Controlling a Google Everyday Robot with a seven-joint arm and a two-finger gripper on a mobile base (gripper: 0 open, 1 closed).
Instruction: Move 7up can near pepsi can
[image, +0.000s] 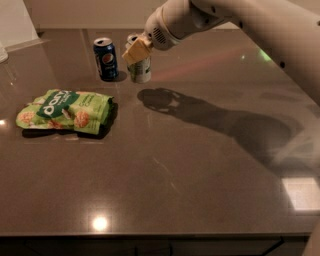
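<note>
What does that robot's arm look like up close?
A thick, smooth cream-white arm with rounded segments, a vented round wrist, and no loose cables showing. Its end effector, at the 7up can far across the table, has flat tan fingers.

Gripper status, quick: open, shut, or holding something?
Gripper: closed on the 7up can, at the far side of the table just right of the pepsi can.

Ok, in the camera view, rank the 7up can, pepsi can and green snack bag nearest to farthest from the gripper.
The gripper sits at the table's far side, closed on a can.
1. 7up can: in the gripper's grasp.
2. pepsi can: just beside it, picture-left.
3. green snack bag: farthest, nearer the front, picture-left.
</note>
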